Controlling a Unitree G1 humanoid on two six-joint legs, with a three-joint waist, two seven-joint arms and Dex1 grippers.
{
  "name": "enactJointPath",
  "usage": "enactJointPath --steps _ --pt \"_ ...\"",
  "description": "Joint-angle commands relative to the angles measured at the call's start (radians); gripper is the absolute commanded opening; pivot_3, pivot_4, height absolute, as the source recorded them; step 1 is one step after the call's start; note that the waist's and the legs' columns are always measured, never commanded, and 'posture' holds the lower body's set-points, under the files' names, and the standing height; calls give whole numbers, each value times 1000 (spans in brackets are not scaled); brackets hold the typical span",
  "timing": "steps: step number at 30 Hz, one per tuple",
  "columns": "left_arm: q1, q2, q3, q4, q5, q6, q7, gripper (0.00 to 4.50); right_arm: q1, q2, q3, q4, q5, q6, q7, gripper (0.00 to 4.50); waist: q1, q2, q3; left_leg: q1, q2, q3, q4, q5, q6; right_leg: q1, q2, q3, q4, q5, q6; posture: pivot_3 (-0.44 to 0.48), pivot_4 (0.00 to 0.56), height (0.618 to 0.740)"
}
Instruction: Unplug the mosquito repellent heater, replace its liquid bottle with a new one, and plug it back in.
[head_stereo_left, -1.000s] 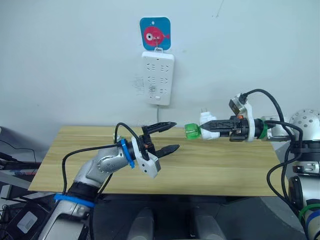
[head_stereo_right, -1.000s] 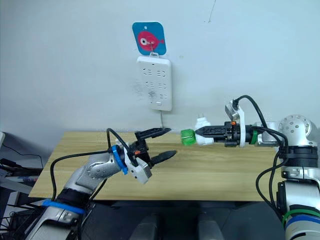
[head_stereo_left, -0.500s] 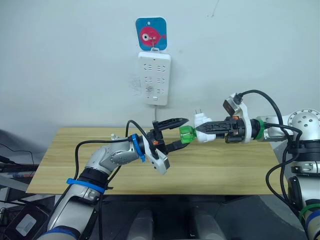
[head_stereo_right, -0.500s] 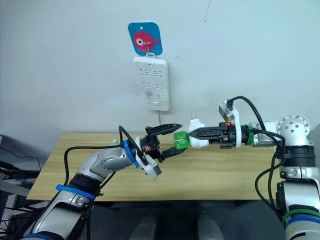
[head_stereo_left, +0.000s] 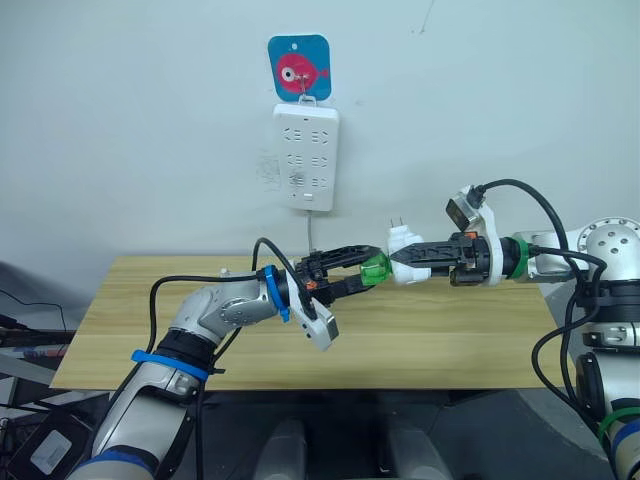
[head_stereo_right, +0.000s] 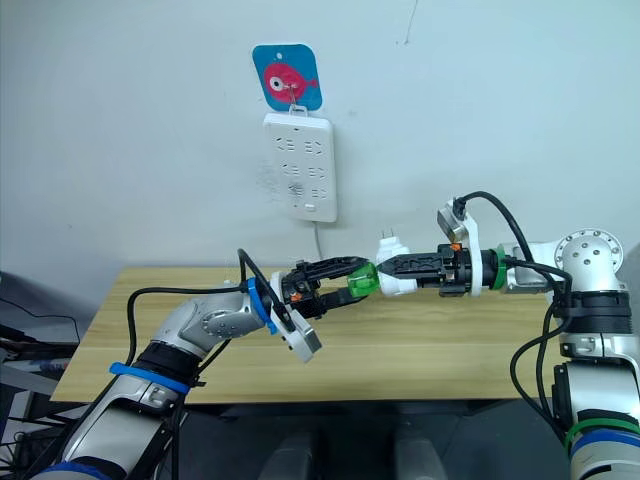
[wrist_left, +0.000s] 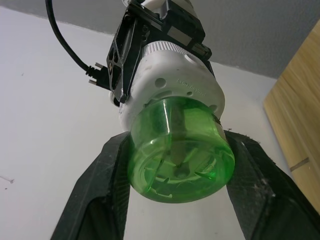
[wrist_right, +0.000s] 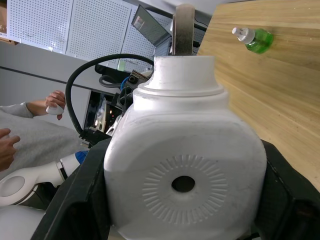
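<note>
The white mosquito repellent heater (head_stereo_left: 402, 241) is held in the air above the wooden table (head_stereo_left: 450, 340), prongs up, with my right gripper (head_stereo_left: 410, 260) shut on it. A green liquid bottle (head_stereo_left: 378, 270) sticks out of it toward my left arm. My left gripper (head_stereo_left: 368, 268) is shut on that bottle; in the left wrist view its black fingers (wrist_left: 100, 190) press both sides of the green bottle (wrist_left: 177, 150). The right wrist view looks onto the heater's face (wrist_right: 184, 170) with its round vent hole. Another green bottle with a white cap (wrist_right: 255, 39) stands on the table.
A long white power strip (head_stereo_left: 306, 157) hangs on the wall under a blue fish sign (head_stereo_left: 300, 68), above the table's far edge. A person's hands (wrist_right: 55, 100) appear in the background of the right wrist view.
My left gripper moved right to the green bottle and its fingers narrowed from wide open onto it. The right arm with the heater shifted slightly left, then held still.
</note>
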Motion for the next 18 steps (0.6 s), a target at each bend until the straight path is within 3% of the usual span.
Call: enactJointPath --steps 1,3,6,7,10,12,14,18 --pt "-13 24 -84 -33 -192 4 -96 2263 -2 -11 -10 -40 5 8 11 3087 0 0 0 0 0 0 0 0 0 0 0 0 0 0 0 -43 170 740" --pt "4 52 -162 -62 -404 106 -246 2263 -2 -20 -5 -48 -15 8 30 3087 -1 0 0 0 0 0 0 0 0 0 0 0 0 0 0 -45 173 740" --pt "48 93 -200 -208 -739 415 -476 2263 -4 -37 4 -73 -56 8 70 3087 -2 0 0 0 0 0 0 0 0 0 0 0 0 0 0 -50 178 740" --pt "64 100 -189 -277 -869 595 -526 2263 -5 -42 10 -86 -74 6 88 3087 -3 0 1 0 0 0 0 0 0 0 1 0 0 0 0 -50 180 740" --pt "73 144 -118 -493 -1572 1384 -509 2263 -1 -47 34 -115 -137 -13 144 3087 -5 0 2 0 0 -3 0 0 0 0 1 0 0 -1 0 -44 175 740" --pt "45 175 -63 -495 -1942 1731 -497 2263 -3 -49 50 -119 -173 -23 185 3087 -10 0 2 0 1 -10 1 0 0 1 2 -2 0 -3 4 -38 177 740" --pt "19 164 -12 -394 -2134 1939 -495 2263 -6 -55 68 -124 -201 -32 229 3087 -17 0 3 1 2 -13 1 0 0 1 5 -3 0 -5 4 -33 176 740" --pt "-18 64 79 -153 -2206 2119 -429 2263 -10 -53 88 -132 -247 -48 283 3087 -21 0 3 1 1 -10 0 0 0 2 7 -4 1 -6 4 -41 175 740"
